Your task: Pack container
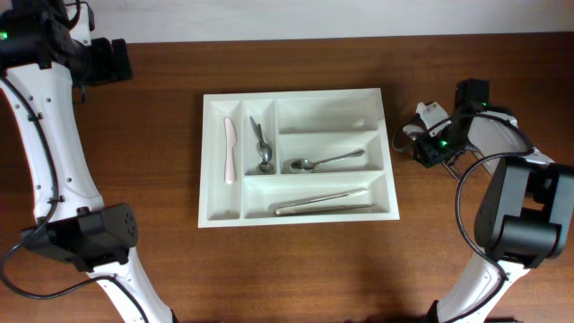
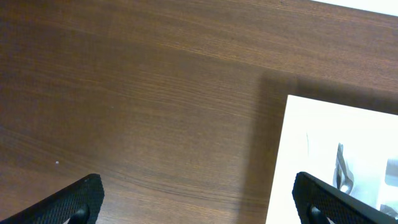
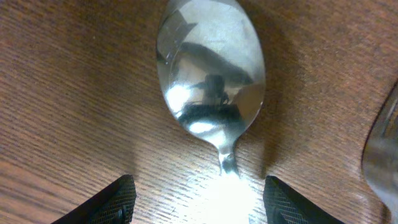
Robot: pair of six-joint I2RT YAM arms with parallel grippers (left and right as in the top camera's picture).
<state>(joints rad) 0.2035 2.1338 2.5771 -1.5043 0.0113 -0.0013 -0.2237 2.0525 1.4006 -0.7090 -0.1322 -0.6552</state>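
Note:
The container [image 1: 215, 215] is a white cutlery tray at the table's middle. It holds a white knife [image 1: 230, 151] and a metal utensil [image 1: 262, 148] in the narrow compartments. A spoon [image 1: 325, 162] and long metal pieces [image 1: 323, 204] lie in two wide ones. The far wide compartment is empty. My right gripper [image 3: 199, 202] is open and low over the table to the right of the tray [image 1: 430, 148]. A loose metal spoon [image 3: 210, 68] lies between its fingers, handle toward them. My left gripper [image 2: 199, 208] is open and empty, well away from the tray.
Another metal utensil [image 3: 382, 155] lies blurred at the right edge of the right wrist view, beside the loose spoon. The left arm's gripper [image 1: 108, 61] sits at the table's far left corner. Bare wooden table surrounds the tray.

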